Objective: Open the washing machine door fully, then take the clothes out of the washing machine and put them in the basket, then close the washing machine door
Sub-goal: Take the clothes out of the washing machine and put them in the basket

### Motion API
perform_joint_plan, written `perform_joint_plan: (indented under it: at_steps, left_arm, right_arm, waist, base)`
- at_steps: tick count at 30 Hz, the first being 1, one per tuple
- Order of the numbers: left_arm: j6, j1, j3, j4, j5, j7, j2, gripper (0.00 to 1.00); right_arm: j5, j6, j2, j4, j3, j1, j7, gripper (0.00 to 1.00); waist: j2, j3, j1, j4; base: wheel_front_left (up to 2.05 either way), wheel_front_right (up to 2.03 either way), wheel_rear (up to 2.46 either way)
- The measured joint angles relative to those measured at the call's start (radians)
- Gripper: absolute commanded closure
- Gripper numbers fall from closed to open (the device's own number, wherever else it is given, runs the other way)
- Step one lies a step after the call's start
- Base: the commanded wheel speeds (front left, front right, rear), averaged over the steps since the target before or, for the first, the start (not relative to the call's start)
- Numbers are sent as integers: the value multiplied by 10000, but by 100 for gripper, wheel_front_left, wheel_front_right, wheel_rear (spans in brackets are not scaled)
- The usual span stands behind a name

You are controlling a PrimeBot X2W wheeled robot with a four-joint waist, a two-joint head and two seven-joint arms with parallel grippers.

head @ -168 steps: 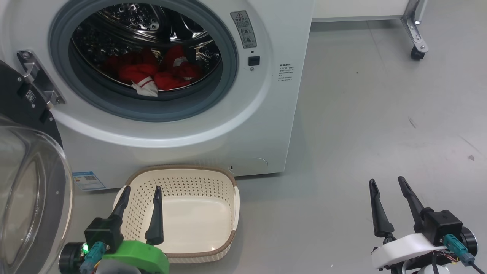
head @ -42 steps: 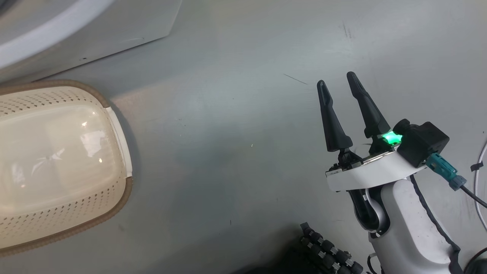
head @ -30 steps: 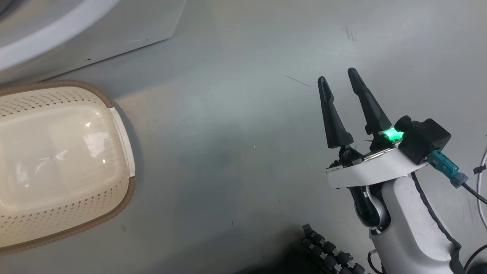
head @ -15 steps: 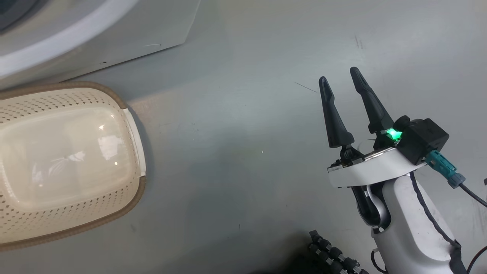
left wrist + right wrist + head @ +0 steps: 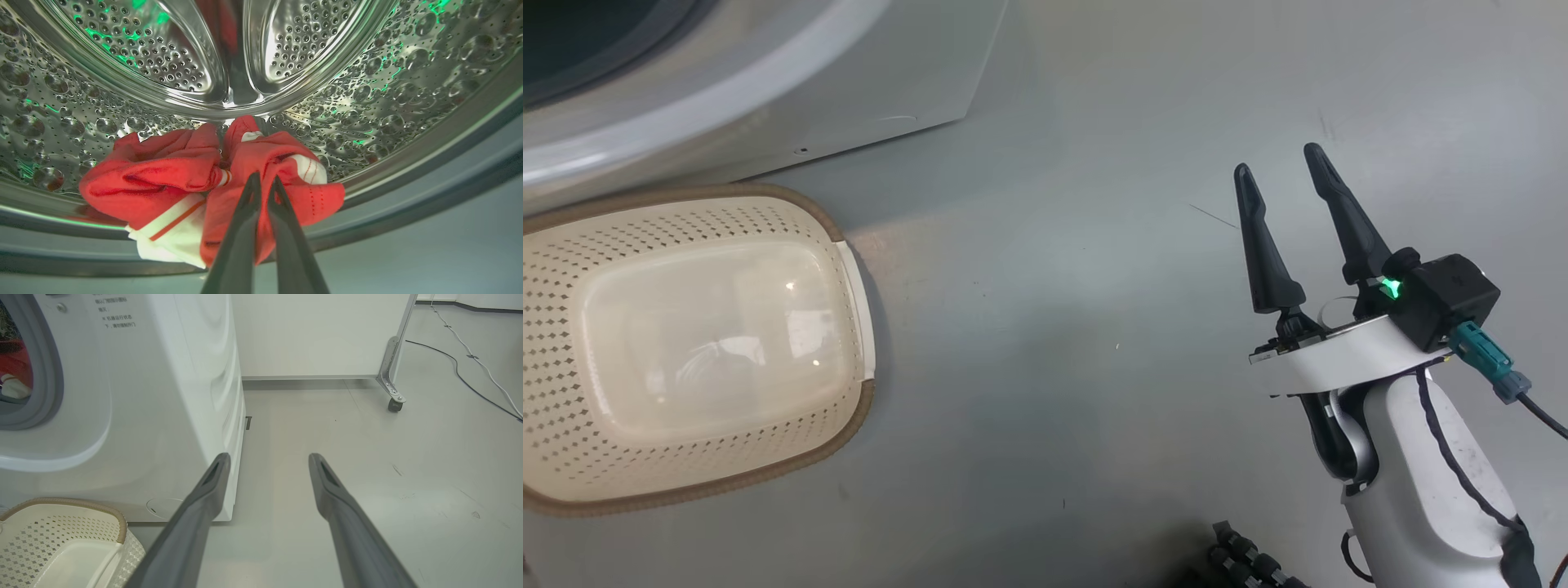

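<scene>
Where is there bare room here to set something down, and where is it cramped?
The basket is empty; bare floor spreads between it and the right hand. Cramped: inside the washing machine, where the left hand pinches the clothes.

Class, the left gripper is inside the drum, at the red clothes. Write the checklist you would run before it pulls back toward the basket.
1. Left gripper shut on the clothes: ok, it is closed with its tips in red fabric.
2. Whole bundle held: cannot tell; one fold lies beside the gripper.
3. Basket empty, in front of the washing machine: ok.
4. Right gripper open, over bare floor: ok.
5. Door fully open: cannot tell.
</scene>
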Motion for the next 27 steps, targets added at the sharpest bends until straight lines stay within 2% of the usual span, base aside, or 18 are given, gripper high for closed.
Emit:
perform_joint_plan:
  at_steps: [17,27]
  left_arm:
    - [-21,2499,-117,-1133,-42,-2642,-1285,100]
    - [111,3591,-299,-1927,12,-3793,-1793,100]
  right_arm:
    - [-477,-86,-194,272,-614,618,0,0]
    - [-579,-86,-232,418,-740,1083,0,0]
  waist:
    - [0,-1313,0,752]
    - [1,-2306,0,1199]
  base:
    - [0,0,0]
    - [0,0,0]
